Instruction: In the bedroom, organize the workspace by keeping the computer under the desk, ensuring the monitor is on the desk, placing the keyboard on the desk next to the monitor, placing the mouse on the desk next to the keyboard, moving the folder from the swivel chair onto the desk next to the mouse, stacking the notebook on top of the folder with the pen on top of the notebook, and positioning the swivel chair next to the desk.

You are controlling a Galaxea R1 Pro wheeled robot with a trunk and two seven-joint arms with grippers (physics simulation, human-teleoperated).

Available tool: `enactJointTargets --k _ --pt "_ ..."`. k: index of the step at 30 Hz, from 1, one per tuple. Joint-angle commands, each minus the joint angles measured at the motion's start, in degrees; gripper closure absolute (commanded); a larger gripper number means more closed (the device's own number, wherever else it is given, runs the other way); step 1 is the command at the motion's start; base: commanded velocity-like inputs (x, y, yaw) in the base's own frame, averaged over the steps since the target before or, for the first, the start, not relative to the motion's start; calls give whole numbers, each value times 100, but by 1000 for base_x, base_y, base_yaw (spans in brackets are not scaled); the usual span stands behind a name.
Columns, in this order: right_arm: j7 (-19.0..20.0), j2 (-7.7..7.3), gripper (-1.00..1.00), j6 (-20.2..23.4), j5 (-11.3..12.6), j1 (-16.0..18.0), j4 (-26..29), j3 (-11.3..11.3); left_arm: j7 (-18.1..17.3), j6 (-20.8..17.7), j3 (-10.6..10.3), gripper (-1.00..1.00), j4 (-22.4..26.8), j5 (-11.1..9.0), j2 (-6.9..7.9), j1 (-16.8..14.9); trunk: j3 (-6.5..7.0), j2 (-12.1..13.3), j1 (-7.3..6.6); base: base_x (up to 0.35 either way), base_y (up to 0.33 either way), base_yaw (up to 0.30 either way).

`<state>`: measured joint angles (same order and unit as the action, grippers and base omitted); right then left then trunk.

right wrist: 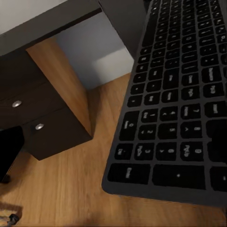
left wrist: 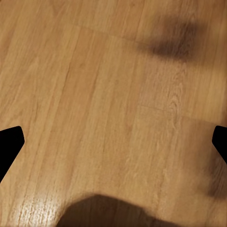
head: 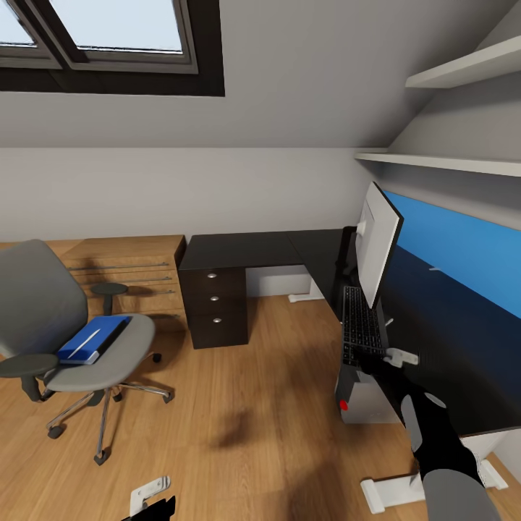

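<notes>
Warm wood-plank flooring (head: 239, 405) runs under a sloped attic ceiling with a dark-framed skylight (head: 108, 43); pale walls meet a bright blue panel (head: 463, 246) behind the L-shaped glossy black-topped desk (head: 253, 250), which has black drawers with round silver knobs (head: 215, 300) and white feet; two pale shelves (head: 449, 163) hang above its right wing; a low light-wood cabinet (head: 137, 271) stands against the far wall beside the desk.

On the right wing the wide flat monitor with pale grey back (head: 376, 242) stands upright, seen nearly edge-on; the flat black keyboard with dark grey keys (head: 359, 325) lies at its foot, its near end jutting past the desk edge over the floor; under that end sits the light grey tower computer with a small red light (head: 365, 401), partly hidden by the desk and keyboard.

Well apart, at the left, the grey padded swivel chair with black armrests and chrome castor base (head: 79, 340) carries the thin bright blue folder (head: 94, 339) on its seat; a pale slim streak lies on the folder, too small to name.

The right claw (head: 376, 362) reaches the keyboard's near end; one dark finger (right wrist: 218, 142) blurs over the keys, so whether it pinches cannot be told; the left claw (left wrist: 113, 142) hangs over bare floor, its black fingertips (left wrist: 9, 144) spread wide; it is cut off at the head view's lower edge.
</notes>
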<state>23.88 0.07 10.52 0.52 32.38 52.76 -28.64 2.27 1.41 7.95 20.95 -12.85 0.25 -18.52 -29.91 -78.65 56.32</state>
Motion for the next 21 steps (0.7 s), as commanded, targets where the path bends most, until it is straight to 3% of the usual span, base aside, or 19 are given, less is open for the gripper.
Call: enactJointTargets --k 1,9,21 --pt "38 44 -100 34 5 5 0 -19 10 15 -12 -100 -2 -62 1 -3 -6 -3 0 0 0 0" --pt "44 288 -100 14 2 5 -36 -19 10 17 -10 -100 -3 -60 2 -3 -6 -3 0 -5 0 0" --pt "254 329 -100 11 11 5 -46 -19 10 17 -12 -100 -3 -60 2 -3 -6 -3 0 -113 -58 0"
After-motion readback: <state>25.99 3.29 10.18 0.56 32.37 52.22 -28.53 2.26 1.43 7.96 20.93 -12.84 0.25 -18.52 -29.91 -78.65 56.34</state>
